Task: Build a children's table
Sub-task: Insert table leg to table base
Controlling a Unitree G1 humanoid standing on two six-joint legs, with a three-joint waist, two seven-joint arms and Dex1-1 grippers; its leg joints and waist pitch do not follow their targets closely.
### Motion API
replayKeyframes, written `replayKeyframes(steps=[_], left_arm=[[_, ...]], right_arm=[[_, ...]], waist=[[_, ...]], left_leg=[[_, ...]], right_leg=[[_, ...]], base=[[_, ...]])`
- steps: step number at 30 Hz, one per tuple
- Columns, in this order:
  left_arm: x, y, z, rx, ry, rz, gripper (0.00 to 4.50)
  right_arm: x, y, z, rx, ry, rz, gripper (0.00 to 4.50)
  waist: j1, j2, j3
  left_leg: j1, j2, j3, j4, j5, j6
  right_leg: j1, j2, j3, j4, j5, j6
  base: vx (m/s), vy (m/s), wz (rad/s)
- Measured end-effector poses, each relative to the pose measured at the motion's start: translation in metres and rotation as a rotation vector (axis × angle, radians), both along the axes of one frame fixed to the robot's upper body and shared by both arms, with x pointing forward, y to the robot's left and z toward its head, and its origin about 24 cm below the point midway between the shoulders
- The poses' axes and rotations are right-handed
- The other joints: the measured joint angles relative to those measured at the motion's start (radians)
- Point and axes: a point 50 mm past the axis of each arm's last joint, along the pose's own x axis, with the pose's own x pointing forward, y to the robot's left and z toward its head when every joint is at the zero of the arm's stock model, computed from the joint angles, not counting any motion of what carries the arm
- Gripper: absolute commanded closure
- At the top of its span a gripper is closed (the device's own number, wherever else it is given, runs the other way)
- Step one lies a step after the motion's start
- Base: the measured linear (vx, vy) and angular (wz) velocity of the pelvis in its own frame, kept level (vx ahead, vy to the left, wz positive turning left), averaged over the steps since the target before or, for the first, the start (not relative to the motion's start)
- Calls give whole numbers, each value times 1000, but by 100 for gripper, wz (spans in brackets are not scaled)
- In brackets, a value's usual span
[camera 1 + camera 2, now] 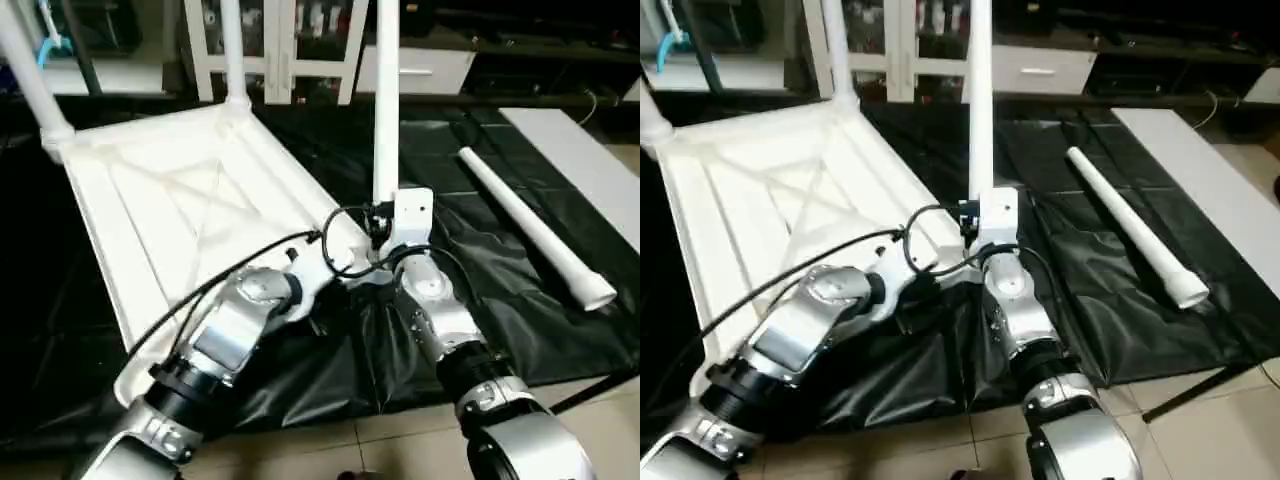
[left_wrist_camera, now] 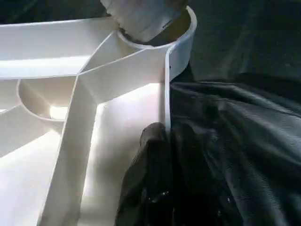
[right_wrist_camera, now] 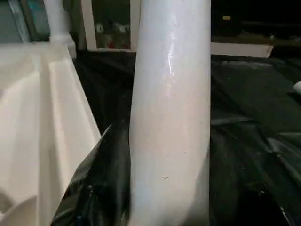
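Observation:
The children's table top [image 1: 170, 200] lies upside down on a black sheet, its X-ribs facing up. Two legs [image 1: 232, 50] stand upright in its far corners. A third leg [image 1: 385, 100] is held upright at the mouth of the near right corner socket [image 2: 181, 35]. My right gripper [image 1: 388, 238] is closed around this leg near its base; in the right wrist view the leg [image 3: 169, 117] rises close in front of the camera. My left gripper [image 1: 322, 298] is shut and sits low beside that same corner, at the table's edge. A fourth leg [image 1: 530, 230] lies loose on the sheet to the right.
The black sheet [image 1: 480, 300] is wrinkled and bunched up against the near right corner [image 2: 155, 188]. A white board [image 1: 585, 150] lies at the far right. White cabinets [image 1: 290, 50] stand behind. Tiled floor [image 1: 330, 440] shows along the near edge.

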Motion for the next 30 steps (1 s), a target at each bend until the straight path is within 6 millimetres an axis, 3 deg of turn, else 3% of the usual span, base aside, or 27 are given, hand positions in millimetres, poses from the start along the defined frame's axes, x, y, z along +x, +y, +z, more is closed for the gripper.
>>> replayKeyframes(steps=[5,8,9,10,12,14,16,19,22,24,27,30], left_arm=[[1,19,1,73,-150,-177,450],[5,46,2,131,-188,-205,450],[7,53,2,131,-188,-205,450],[9,59,1,120,-185,-205,422],[11,64,1,79,-159,-187,394],[13,69,9,-55,-121,-150,394],[17,73,31,-215,-152,-102,363],[24,76,58,-357,-207,-62,351],[50,85,110,-535,-355,177,325],[64,90,129,-561,-413,344,314],[75,91,132,-606,-402,525,314],[84,73,115,-581,-315,558,314]], right_arm=[[-10,-14,13,164,-98,38,266],[-6,-58,44,148,-235,-36,266],[-7,-65,54,152,-277,-42,266],[-7,-71,65,156,-321,-28,266],[-8,-74,72,140,-345,5,266],[-9,-76,70,104,-319,60,266],[-12,-78,63,58,-273,103,266],[-17,-77,54,-17,-214,178,266],[-27,-56,47,-122,-154,339,266],[-29,-48,49,-127,-165,374,266],[-30,-43,51,-118,-177,394,266],[-30,-36,49,-99,-175,418,266]], waist=[[16,6,7],[37,8,9],[38,7,9],[38,6,9],[31,4,10],[30,0,14],[36,-2,14],[48,-3,15],[57,-10,19],[57,-13,20],[65,-28,18],[82,-47,20]], left_leg=[[-6,1,2,1,4,6],[-2,0,6,5,4,7],[0,0,9,6,4,7],[2,0,11,8,3,4],[4,0,15,12,0,1],[3,0,16,14,1,1],[3,1,16,15,1,1],[3,1,16,16,1,1],[3,1,16,20,1,1],[3,1,16,22,1,1],[3,0,16,24,1,1],[0,0,16,26,1,1]], right_leg=[[-12,1,3,6,-1,0],[-11,0,8,10,-1,0],[-11,0,11,12,-1,0],[-11,0,16,14,0,0],[-12,0,21,20,0,0],[-15,1,22,23,1,0],[-15,1,22,26,1,0],[-15,1,23,27,1,0],[-16,1,22,32,1,0],[-15,0,23,33,1,1],[-14,-2,22,34,-1,4],[-15,-2,22,34,-1,4]], base=[[0,0,0],[0,0,0],[0,0,0],[0,0,0],[0,0,0],[0,0,0],[0,0,0],[0,0,0],[0,0,0],[0,0,0],[0,0,0],[0,0,0]])
